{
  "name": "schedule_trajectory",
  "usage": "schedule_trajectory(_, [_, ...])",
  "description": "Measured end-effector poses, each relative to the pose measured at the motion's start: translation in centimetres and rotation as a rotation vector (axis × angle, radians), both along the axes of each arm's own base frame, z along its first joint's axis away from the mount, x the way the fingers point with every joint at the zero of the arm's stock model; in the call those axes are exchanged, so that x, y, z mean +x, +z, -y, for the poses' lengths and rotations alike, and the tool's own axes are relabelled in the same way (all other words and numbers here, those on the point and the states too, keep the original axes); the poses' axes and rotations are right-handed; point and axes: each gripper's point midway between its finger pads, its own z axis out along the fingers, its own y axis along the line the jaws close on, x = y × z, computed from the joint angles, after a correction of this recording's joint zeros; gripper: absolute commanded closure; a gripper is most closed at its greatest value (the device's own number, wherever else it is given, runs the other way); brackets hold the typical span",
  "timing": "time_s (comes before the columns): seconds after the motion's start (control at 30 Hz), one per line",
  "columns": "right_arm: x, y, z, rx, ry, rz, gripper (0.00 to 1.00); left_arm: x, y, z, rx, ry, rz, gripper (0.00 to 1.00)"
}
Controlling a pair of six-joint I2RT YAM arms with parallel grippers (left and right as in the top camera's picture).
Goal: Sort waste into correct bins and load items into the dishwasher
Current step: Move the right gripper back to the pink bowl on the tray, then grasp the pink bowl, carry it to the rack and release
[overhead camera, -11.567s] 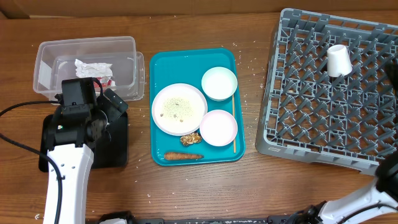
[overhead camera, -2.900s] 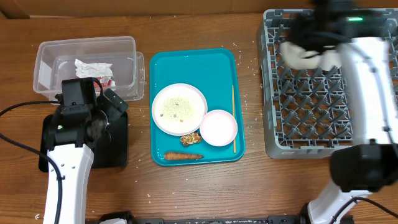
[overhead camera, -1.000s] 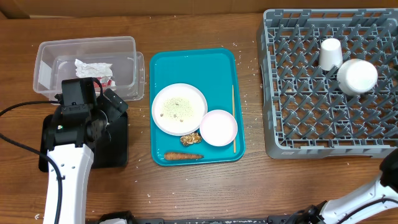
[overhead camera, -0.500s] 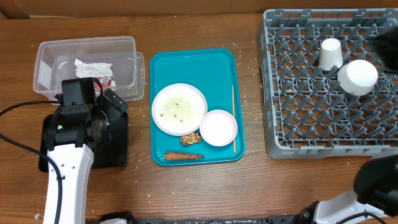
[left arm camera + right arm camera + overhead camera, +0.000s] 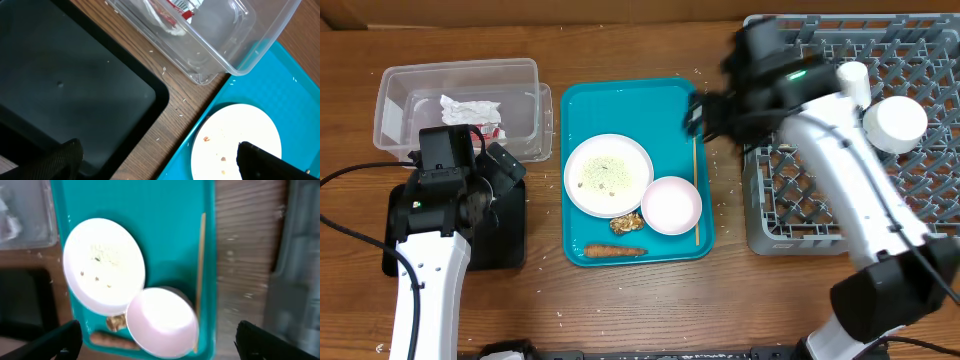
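Left of the teal tray, the clear tub holds a napkin and the red wrapper. The left pincer hangs spread and empty over the black tray, unmoved. On the teal tray sit the plate, one bowl, the brown lump and the sausage stick. The right pincer, spread and empty, has just swung back above the teal tray's right half. Right of the teal tray, the rack now carries an upturned bowl beside the cup. Earlier, two bowls sat on the teal tray and the cup stood alone. One bowl is loaded; the other is probably next.
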Motion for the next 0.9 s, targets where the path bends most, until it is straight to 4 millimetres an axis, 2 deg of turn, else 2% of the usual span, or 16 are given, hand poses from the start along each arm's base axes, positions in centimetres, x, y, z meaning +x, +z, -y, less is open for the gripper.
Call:
schedule_trajectory(0.17, [-2.3,-5.3,-4.2,-0.073,-0.009,0.003,0.01,0.0,0.0,0.0,0.0,0.0,0.001,0.0])
schedule_trajectory(0.27, [-3.0,-7.2,-6.0,-0.067,-0.014,0.026,0.06,0.0,0.0,0.0,0.0,0.0,0.0,0.0])
schedule_trajectory(0.37, [-3.6,-8.9,-7.2,-0.055,-0.034,0.039,0.1,0.0,0.0,0.0,0.0,0.0,0.001,0.0])
schedule_trajectory(0.53, [-5.0,-11.1,-7.5,-0.053,-0.075,0.013,0.15,0.0,0.0,0.0,0.0,0.0,0.0,0.0])
schedule_trajectory(0.73, [-6.2,-12.9,-8.3,-0.064,-0.073,-0.015,0.28,0.0,0.0,0.0,0.0,0.0,0.0,0.0])
schedule_trajectory(0.83, [-6.8,-13.7,-9.1,-0.076,-0.046,-0.024,0.41,0.0,0.0,0.0,0.0,0.0,0.0,0.0])
schedule_trajectory(0.9, [-7.1,-14.0,-9.5,-0.079,-0.03,-0.026,0.54,0.0,0.0,0.0,0.0,0.0,0.001,0.0])
